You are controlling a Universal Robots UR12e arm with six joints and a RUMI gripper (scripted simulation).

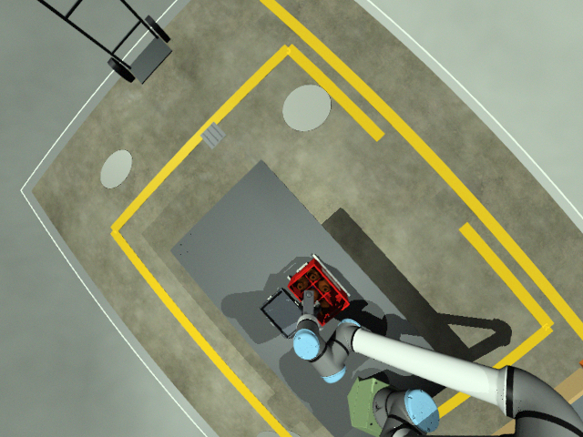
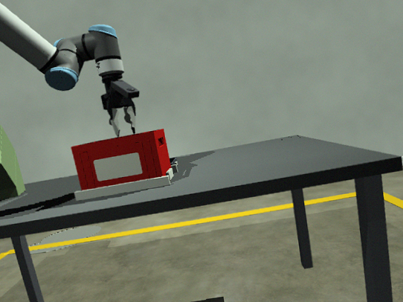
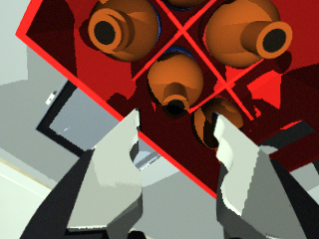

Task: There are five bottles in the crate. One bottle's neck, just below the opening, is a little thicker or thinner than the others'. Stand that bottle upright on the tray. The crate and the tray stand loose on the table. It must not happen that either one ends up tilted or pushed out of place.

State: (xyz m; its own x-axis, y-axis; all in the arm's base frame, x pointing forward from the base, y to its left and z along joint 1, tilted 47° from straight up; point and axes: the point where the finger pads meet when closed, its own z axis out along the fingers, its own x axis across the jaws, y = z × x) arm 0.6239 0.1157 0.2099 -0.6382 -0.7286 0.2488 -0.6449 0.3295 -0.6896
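The bottles [image 1: 323, 287] [image 3: 174, 80] are standing in the red crate [image 1: 337, 299] [image 2: 84, 167] [image 3: 169, 161]; which neck differs, I cannot tell. Above them, the hand [image 1: 311, 310] [image 2: 125, 133] [image 3: 175, 112] is partly open and holds nothing. The step seems to be choosing or checking a neck; next, centre the fingers before any lift to the tray [image 1: 272, 320] [image 3: 56, 102].

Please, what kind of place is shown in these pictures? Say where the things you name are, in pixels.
It is probably an industrial robot work cell or workshop: a robot arm [image 1: 424, 364] [image 2: 6, 33], yellow floor lines [image 1: 174, 162] [image 2: 204, 220] on a concrete-like floor, and a hand truck [image 1: 149, 61].

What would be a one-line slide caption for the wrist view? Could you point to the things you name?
Open end effector [image 3: 175, 112] above the red crate [image 3: 70, 74], brown bottles in its compartments.
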